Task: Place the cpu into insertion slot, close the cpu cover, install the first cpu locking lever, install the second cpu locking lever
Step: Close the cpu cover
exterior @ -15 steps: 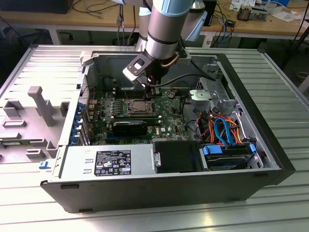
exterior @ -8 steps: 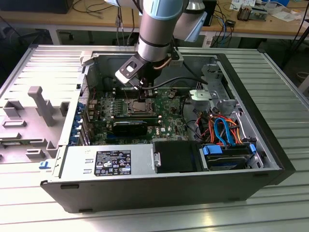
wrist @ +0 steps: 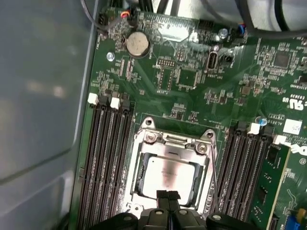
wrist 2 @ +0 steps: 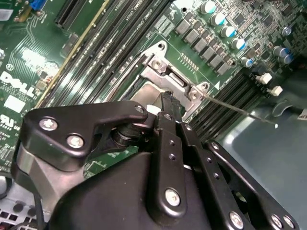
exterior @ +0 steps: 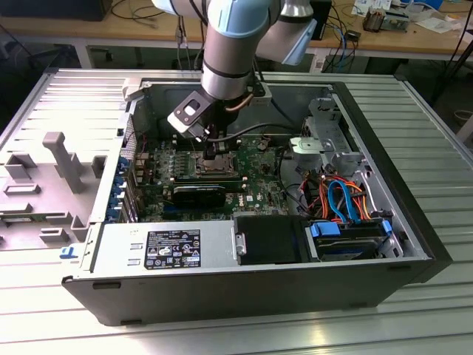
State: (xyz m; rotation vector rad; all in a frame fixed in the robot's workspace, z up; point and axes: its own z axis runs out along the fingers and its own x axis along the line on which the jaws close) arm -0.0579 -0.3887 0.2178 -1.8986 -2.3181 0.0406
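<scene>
The arm (exterior: 235, 52) is standing steeply above the insertion slot (wrist: 141, 175), its wrist (exterior: 222, 96) pointing down at it. The gripper (wrist: 168, 193) is hanging over one edge of the slot, fingers (wrist: 163, 194) lying pressed together, no gap showing in both wrist views.

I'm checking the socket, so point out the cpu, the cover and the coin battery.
cpu (wrist: 168, 173), first wrist view, middle of its silvery top.
cover (wrist: 175, 149), first wrist view, one bar of its frame.
coin battery (wrist: 136, 44), first wrist view, centre of its face.
</scene>
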